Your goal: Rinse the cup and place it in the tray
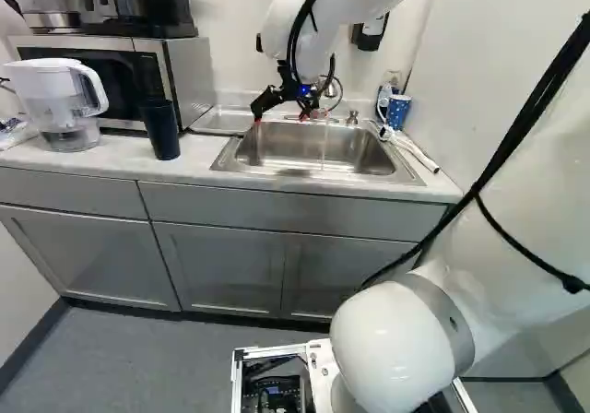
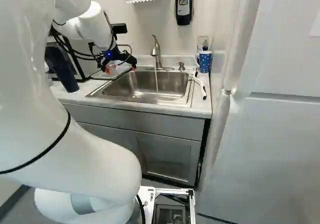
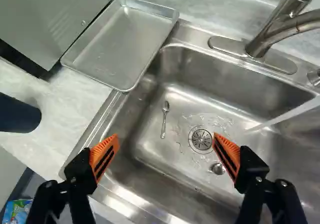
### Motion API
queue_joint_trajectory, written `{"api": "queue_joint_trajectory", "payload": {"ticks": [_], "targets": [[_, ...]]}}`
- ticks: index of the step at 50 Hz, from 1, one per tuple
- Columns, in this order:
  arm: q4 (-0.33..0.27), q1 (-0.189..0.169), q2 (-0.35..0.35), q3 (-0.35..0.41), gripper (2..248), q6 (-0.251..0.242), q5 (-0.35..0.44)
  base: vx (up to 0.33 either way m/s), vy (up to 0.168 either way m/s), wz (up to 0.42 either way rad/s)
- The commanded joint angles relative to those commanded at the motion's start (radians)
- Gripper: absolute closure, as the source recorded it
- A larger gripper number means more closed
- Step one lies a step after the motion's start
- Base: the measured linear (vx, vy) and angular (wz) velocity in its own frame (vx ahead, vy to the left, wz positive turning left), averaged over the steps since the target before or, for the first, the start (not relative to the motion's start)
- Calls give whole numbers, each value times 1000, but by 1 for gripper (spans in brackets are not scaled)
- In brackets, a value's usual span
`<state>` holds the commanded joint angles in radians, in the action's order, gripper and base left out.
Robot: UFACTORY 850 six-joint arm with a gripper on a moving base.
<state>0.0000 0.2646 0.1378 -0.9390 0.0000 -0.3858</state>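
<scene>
Two cup candidates, neither in my grip: dark tumbler (image 3: pixel 19 115) on the tabletop (image 3: pixel 65 116), well off to one side of my jaws, and polka-dot cup (image 2: pixel 205 61), past the sink (image 3: pixel 225 71) on the opposite side. I can't say which one is meant. Jaws spread wide over the sink, orange pads (image 3: pixel 104 156) well apart, nothing held. Tray (image 3: pixel 125 44) ahead of the jaws, toward the tumbler's side.

Risks: wrong cup picked, since both could fit. Tumbler is tall and probably smooth; one pad touching first could tip it, and wet walls after rinsing could slip. Stream (image 3: pixel 285 118) from the tap (image 3: pixel 277 30) falls beyond the far pad; a cup held off-line misses it, one raised too high could knock the spout. Water left inside would likely spill into the tray, and a hard set-down on the rim could tilt it. Dipping low, I might catch the spoon (image 3: pixel 164 121) or drain (image 3: pixel 201 139).

Unclear: tumbler is cut off in the wrist view, polka-dot cup isn't in it at all. Insides of both hidden. Small round metal thing (image 3: pixel 217 168) beside one pad: can't identify. Sink's near corner partly behind my jaws.
</scene>
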Motion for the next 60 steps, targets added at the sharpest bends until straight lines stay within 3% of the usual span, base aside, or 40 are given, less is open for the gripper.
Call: {"api": "queue_joint_trajectory", "payload": {"ticks": [60], "targets": [[0,205,-90,-86,3,0,0,0,0,0]]}}
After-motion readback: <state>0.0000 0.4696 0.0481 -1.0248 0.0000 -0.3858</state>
